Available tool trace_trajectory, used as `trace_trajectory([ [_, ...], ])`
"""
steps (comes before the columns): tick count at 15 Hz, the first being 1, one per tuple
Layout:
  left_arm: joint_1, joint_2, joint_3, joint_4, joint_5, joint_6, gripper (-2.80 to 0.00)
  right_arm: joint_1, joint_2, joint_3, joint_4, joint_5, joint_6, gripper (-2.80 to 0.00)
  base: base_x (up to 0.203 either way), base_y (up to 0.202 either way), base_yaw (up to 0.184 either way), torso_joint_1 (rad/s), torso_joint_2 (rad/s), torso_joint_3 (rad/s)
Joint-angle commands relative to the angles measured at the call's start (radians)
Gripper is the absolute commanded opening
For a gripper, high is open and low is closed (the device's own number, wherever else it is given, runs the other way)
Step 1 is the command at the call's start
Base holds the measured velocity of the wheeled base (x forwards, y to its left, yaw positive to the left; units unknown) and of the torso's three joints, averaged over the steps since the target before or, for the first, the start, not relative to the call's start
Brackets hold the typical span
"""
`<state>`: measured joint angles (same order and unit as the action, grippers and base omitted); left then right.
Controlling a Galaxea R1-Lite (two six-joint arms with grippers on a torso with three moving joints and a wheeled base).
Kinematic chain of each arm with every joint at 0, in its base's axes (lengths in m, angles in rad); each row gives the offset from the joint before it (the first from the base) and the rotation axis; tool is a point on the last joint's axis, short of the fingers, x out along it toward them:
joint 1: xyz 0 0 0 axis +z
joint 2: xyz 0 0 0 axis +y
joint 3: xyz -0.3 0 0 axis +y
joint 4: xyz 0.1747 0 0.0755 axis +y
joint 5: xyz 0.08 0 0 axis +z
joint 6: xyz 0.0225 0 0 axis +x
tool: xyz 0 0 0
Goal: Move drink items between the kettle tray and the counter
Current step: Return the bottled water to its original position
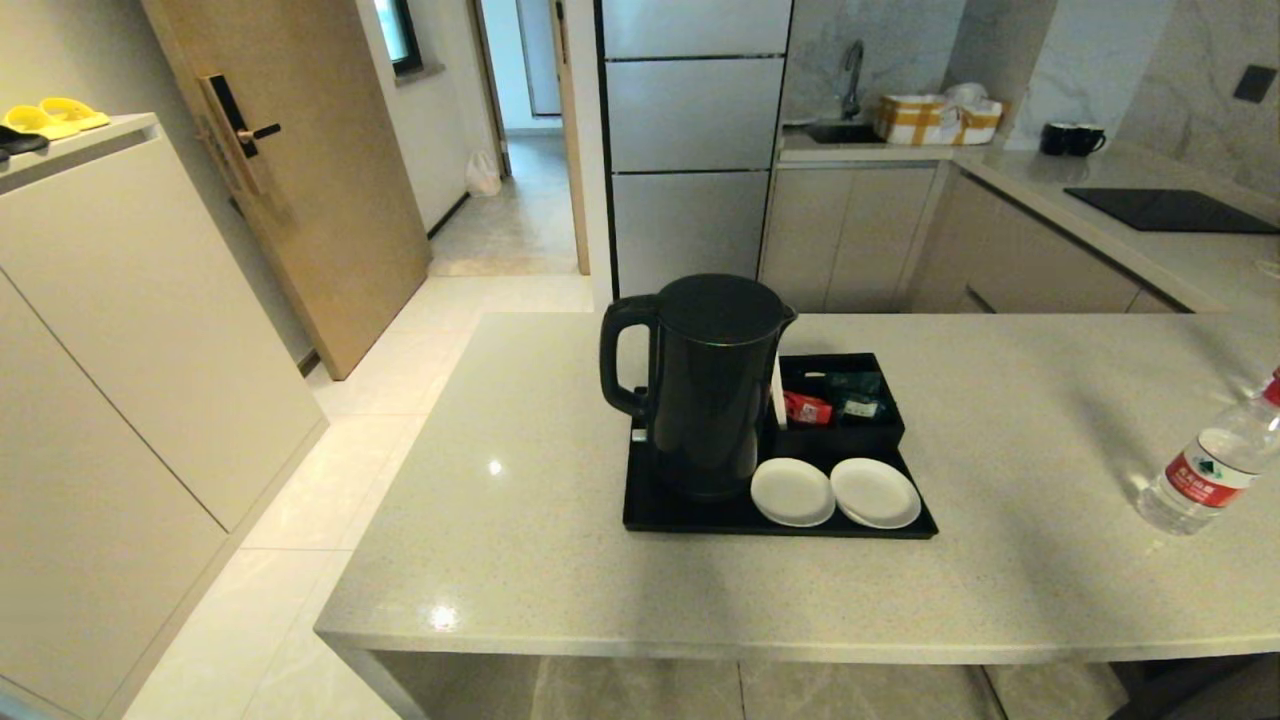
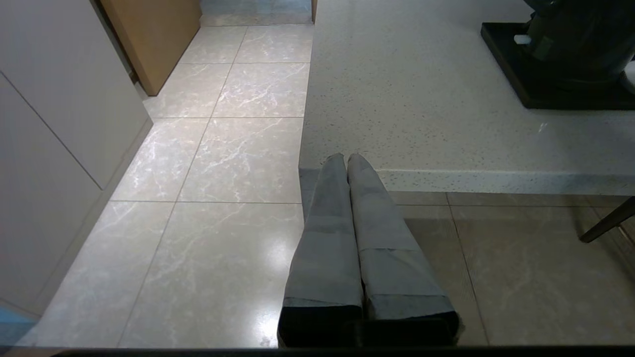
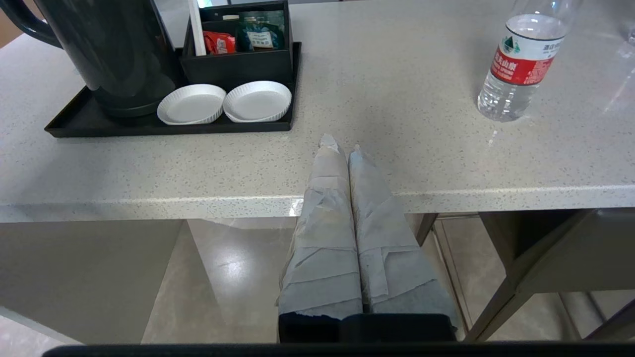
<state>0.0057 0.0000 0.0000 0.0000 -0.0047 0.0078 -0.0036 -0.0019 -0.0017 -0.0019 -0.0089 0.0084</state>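
1. Left gripper [image 2: 346, 157] held out low in front of the near edge of the counter [image 1: 1000, 580], close to its corner, over the shiny floor tiles [image 2: 208, 163].
2. Right gripper [image 3: 339, 146] held out low at the same near edge, its tips seen over the bare top, between the kettle tray [image 3: 163, 130] and the one water bottle [image 3: 521, 64] in view.
3. Neither arm seen from the head camera.
4. Lots of bare counter to the left of the tray, in front of it, and between it and the bottle.
5. Bottle [image 1: 1212, 462] standing up on the counter, far out to the right and well apart from the tray [image 1: 780, 525].
6. Tray packed full: tall black kettle [image 1: 700, 385] on its left part, two white round lids [image 1: 835, 492] side by side at the front right, black sachet box [image 1: 840, 405] behind them. Lids touching or nearly touching each other.
7. Left gripper's two wrapped fingers [image 2: 325, 238] pressed tight together, holding nothing, touching nothing.
8. Right gripper's two wrapped fingers [image 3: 325, 233] also pressed tight together, empty, not touching the tray or the bottle.
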Motion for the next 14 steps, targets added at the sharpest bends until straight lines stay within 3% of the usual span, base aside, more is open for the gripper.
trace_trajectory([
  [1, 0.0, 0.0, 0.0, 0.002, -0.001, 0.001, -2.8, 0.001, 0.002, 0.0, 0.002, 0.0, 0.002, -2.8, 0.0, 0.0, 0.0, 0.0, 0.0, 0.0],
  [14, 0.0, 0.0, 0.002, 0.0, 0.002, -0.008, -2.8, 0.001, 0.003, 0.0, 0.002, 0.0, 0.002, -2.8, 0.0, 0.0, 0.0, 0.0, 0.0, 0.0],
])
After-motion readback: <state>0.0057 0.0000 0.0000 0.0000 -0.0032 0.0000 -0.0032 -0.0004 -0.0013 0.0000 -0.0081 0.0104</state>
